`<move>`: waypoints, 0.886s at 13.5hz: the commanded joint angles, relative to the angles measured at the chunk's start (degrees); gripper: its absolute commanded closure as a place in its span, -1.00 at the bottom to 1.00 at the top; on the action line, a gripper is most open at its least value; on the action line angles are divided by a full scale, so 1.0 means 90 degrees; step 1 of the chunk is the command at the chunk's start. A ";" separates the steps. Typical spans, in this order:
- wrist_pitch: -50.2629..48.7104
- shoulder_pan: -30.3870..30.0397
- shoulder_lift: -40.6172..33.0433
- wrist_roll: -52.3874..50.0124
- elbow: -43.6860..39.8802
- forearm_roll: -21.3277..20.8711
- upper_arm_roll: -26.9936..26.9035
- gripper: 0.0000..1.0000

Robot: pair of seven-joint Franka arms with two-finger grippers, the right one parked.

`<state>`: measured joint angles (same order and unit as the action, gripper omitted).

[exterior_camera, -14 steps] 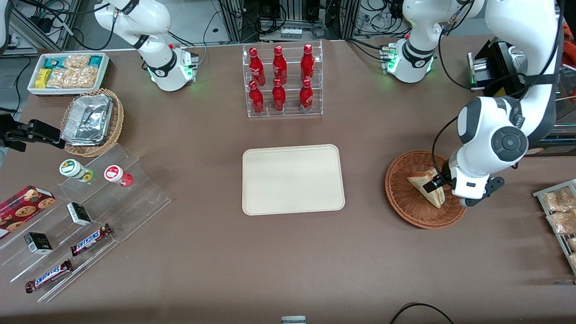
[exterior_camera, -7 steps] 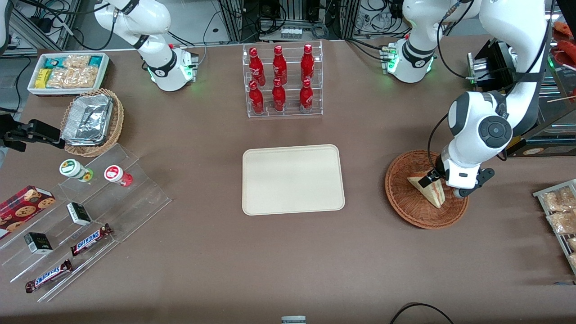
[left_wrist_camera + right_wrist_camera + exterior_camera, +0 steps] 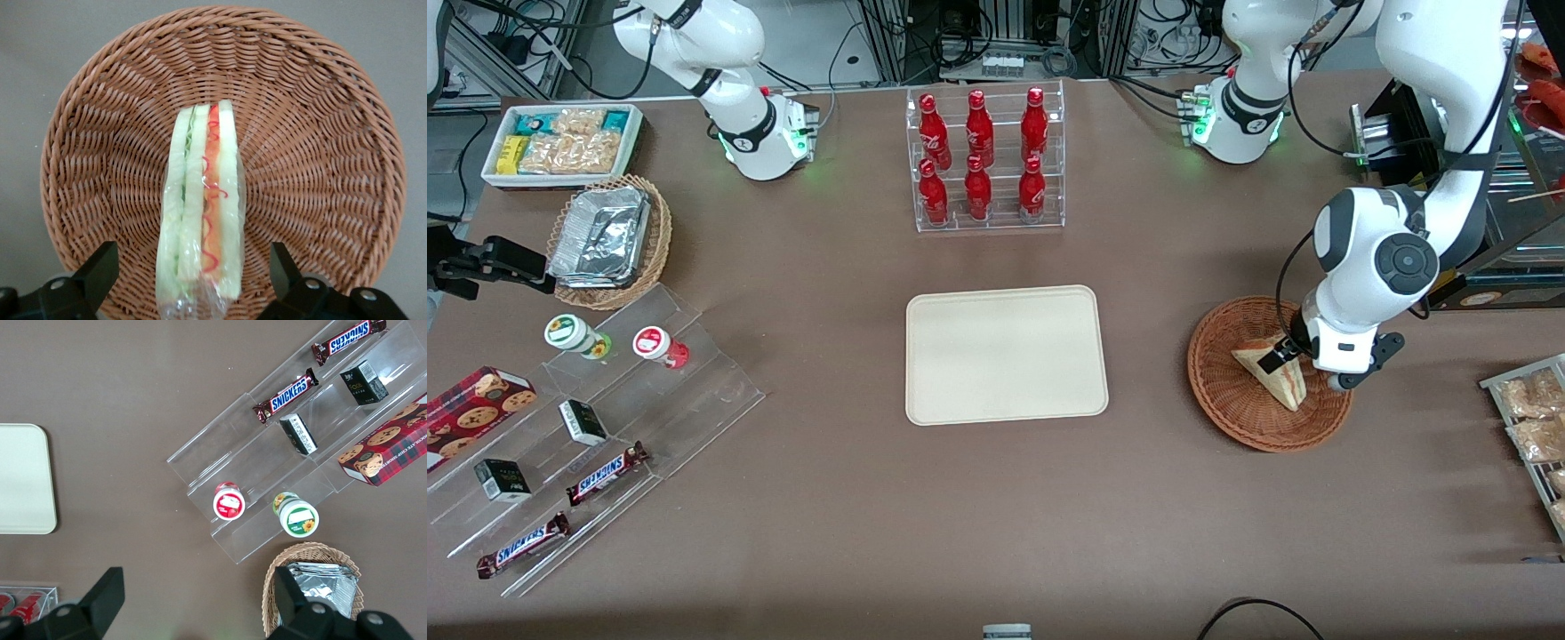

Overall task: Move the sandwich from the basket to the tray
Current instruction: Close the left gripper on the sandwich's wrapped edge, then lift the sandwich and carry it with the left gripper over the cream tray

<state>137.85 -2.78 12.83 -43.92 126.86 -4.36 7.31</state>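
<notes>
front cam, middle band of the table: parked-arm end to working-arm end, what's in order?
Wicker basket of foil trays → tray → basket → sandwich, in that basket → pincer, open astride the sandwich → rack of packets at the table edge.

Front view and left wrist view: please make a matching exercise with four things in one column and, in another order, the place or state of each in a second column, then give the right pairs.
Things:
1. sandwich
2. tray
3. gripper
4. cola bottles

Places or states:
A. standing in a clear tiered rack
B. lying in the basket, cut edge up
C. open, one finger on each side of the sandwich
D. flat on the table, nothing on it

Right pairs: 1-B, 2-D, 3-C, 4-A
</notes>
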 commanded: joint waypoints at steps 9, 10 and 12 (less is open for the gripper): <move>0.0221 -0.0062 0.0186 -0.0617 0.0163 -0.0043 0.0057 1.00; 0.0211 -0.0062 0.0186 -0.0647 0.0153 -0.0043 0.0057 1.00; 0.0143 -0.0062 0.0157 -0.0648 0.0124 -0.0043 0.0067 1.00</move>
<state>138.82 -2.92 14.91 -48.31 127.40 -4.34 7.37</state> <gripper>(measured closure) 0.551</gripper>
